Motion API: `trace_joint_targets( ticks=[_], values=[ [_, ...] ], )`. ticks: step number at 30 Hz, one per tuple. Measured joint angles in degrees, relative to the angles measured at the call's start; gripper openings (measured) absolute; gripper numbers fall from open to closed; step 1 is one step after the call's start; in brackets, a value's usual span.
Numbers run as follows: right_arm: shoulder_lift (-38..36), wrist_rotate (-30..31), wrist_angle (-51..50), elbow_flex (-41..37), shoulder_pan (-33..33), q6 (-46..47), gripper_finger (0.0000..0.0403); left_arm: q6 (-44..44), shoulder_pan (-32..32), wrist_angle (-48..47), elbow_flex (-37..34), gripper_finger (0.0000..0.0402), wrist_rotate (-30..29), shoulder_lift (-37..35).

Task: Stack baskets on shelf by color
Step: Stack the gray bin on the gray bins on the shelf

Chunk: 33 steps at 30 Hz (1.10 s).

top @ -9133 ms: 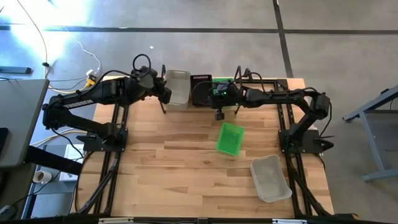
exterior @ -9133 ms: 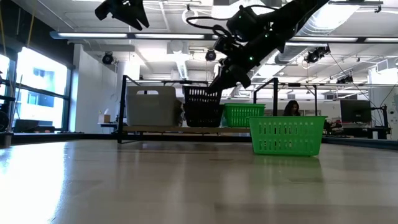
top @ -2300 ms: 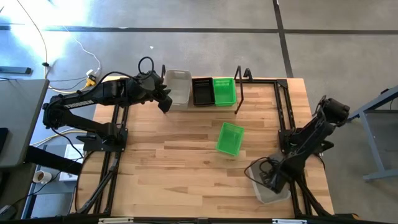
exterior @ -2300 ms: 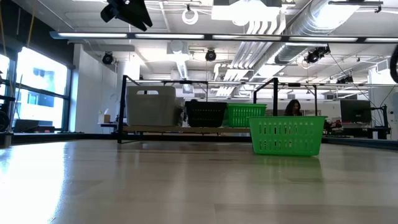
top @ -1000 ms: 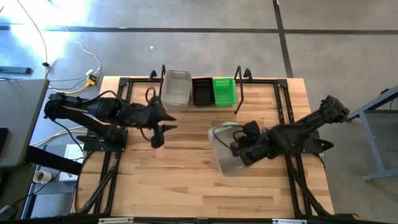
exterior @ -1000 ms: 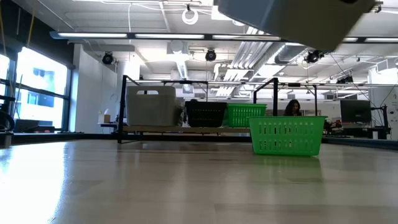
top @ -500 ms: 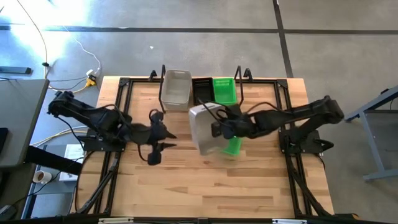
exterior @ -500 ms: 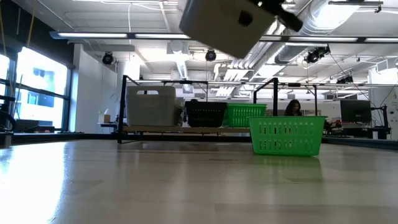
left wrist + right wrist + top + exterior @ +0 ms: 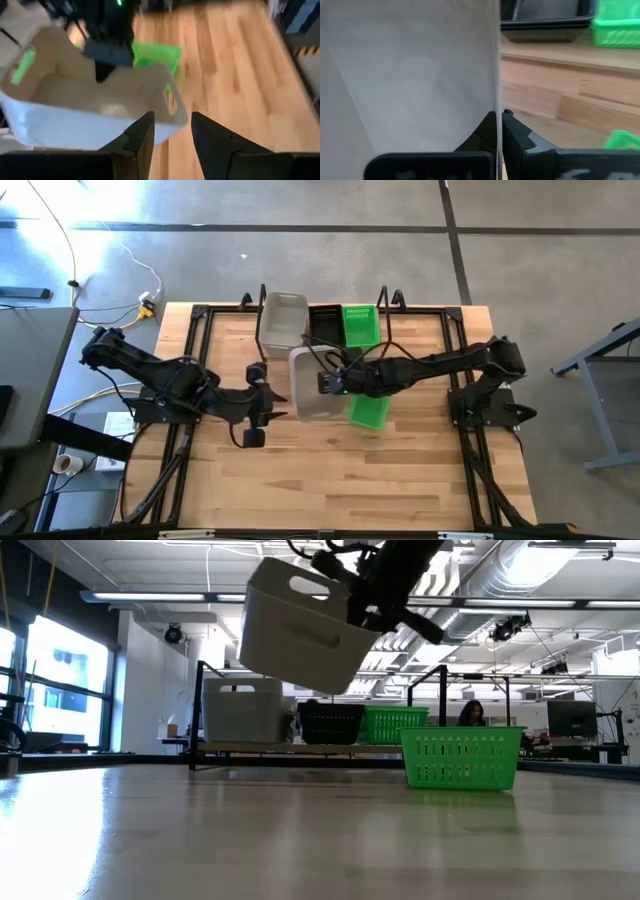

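The right gripper [image 9: 330,382] holds a whitish-grey basket [image 9: 313,384] in the air above the middle of the tabletop [image 9: 330,470], its jaws pinched shut on the basket's thin wall. In the low view this basket [image 9: 300,627] hangs tilted, well clear of the wood. Just right of it, a loose green basket [image 9: 370,410] sits on the tabletop. On the shelf [image 9: 385,330] at the far edge stand another whitish-grey basket [image 9: 283,320], a black basket [image 9: 326,325] and a green basket [image 9: 361,325], side by side from left to right. The left gripper [image 9: 266,402] hovers just left of the carried basket, its jaws partly apart and empty.
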Motion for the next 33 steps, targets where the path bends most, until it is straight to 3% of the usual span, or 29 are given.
trace_joint_targets(
  ticks=[10,18,29,33],
  values=[
    [1.8,0.1,3.2,0.0,-1.4,2.5,0.0000,2.3,0.3,-2.2,-0.2,0.0147,5.2,4.9],
    [2.2,-0.3,4.5,0.0,-2.1,2.7,0.0000,6.4,0.3,0.8,-0.1,0.0187,4.5,11.5],
    [2.2,-1.1,5.7,0.0,-2.5,2.9,0.0000,8.9,0.5,0.0,-0.1,0.0178,-4.6,17.8],
    [2.2,-1.5,7.0,0.0,-2.4,2.9,0.0000,10.0,1.5,-0.8,-0.1,0.0174,-4.1,19.0]
  ],
)
